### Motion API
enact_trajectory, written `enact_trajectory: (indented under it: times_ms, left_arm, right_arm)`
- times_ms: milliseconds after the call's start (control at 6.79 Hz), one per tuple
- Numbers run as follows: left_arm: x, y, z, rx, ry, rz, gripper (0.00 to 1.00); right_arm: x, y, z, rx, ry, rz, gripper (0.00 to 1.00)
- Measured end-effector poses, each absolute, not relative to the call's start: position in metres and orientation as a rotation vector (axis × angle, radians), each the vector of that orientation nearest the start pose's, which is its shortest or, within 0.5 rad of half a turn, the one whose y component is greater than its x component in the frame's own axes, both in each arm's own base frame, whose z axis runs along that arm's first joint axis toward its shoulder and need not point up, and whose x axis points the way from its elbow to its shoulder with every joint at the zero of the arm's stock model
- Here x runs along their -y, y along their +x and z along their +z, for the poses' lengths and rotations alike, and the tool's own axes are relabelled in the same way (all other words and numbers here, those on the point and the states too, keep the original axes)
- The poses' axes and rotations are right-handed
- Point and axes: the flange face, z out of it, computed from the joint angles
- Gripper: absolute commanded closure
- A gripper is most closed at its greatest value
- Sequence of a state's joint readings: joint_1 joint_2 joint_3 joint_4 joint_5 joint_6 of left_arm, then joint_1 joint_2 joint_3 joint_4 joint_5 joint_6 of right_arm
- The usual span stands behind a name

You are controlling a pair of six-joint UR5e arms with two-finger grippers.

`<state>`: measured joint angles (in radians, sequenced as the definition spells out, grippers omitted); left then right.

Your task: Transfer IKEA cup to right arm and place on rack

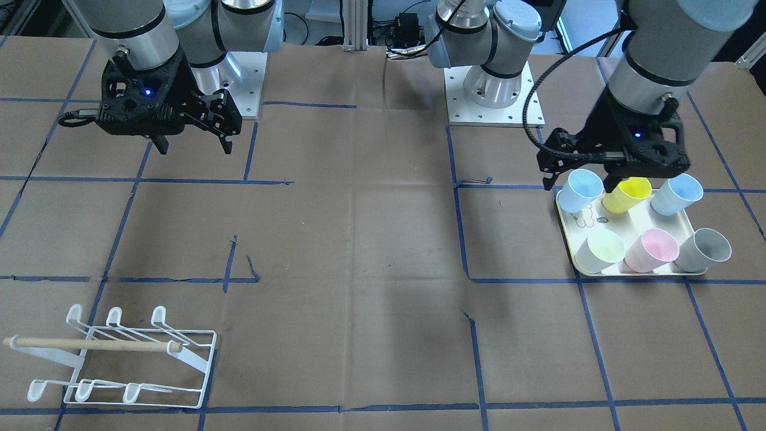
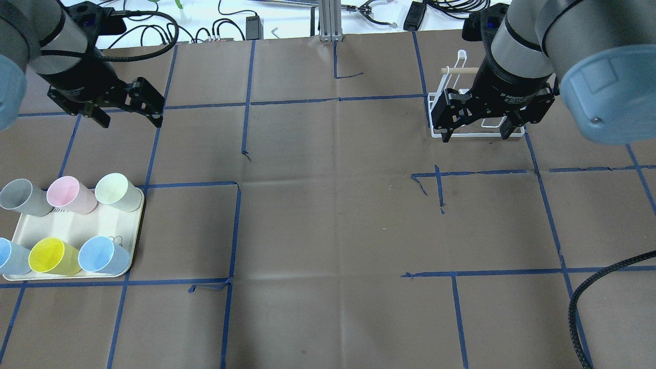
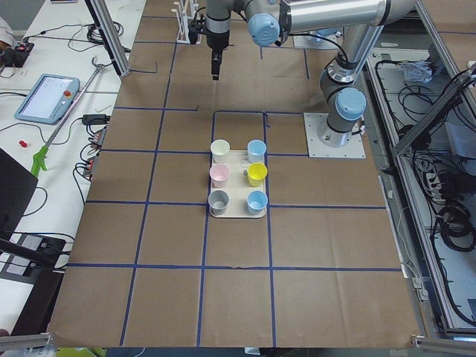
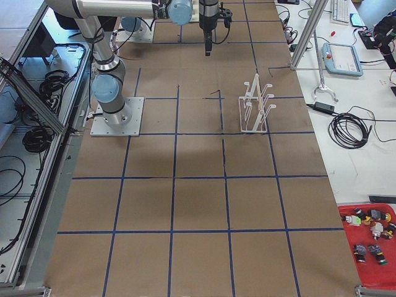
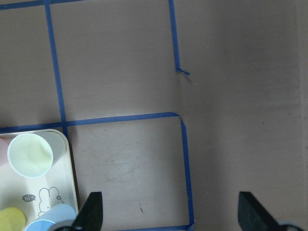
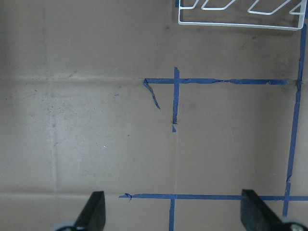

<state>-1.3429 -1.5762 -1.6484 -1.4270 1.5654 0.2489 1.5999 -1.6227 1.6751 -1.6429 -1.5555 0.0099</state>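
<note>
Several pastel cups stand on a cream tray (image 1: 589,222): light blue (image 1: 580,190), yellow (image 1: 626,195), blue (image 1: 676,194), pale green (image 1: 600,250), pink (image 1: 651,249) and grey (image 1: 703,249). My left gripper (image 2: 131,122) is open and empty, high above the table beside the tray (image 2: 92,225). In its wrist view (image 5: 172,214) the pale green cup (image 5: 30,155) shows at lower left. My right gripper (image 1: 194,146) is open and empty, high above bare table. The white wire rack (image 1: 119,359) stands beyond it (image 2: 476,136). The rack's edge (image 6: 240,19) shows in the right wrist view.
Brown paper with blue tape lines (image 1: 353,179) covers the table. The two arm bases (image 1: 494,90) stand at the robot's side. Cables and a teach pendant (image 3: 46,97) lie off the table's far edge.
</note>
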Motion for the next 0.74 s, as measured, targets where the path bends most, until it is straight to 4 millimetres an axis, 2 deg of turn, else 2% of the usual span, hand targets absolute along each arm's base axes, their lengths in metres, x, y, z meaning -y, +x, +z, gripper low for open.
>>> enact_trajectory:
  times_ms: [147,442,736]
  left_arm:
    - [0.517,0.014,0.456,-3.133,0.001,-0.078,0.00]
    - [0.515,0.059,0.445,-3.134,-0.066,-0.043,0.00]
    - [0.518,0.083,0.416,-3.143,-0.130,-0.005,0.00]
  right_arm:
    - [0.467,0.149,0.468,-3.126,-0.030,-0.029,0.00]
    - [0.468,0.149,0.468,-3.126,-0.029,-0.028,0.00]
    - [0.468,0.148,0.468,-3.126,-0.029,-0.026,0.00]
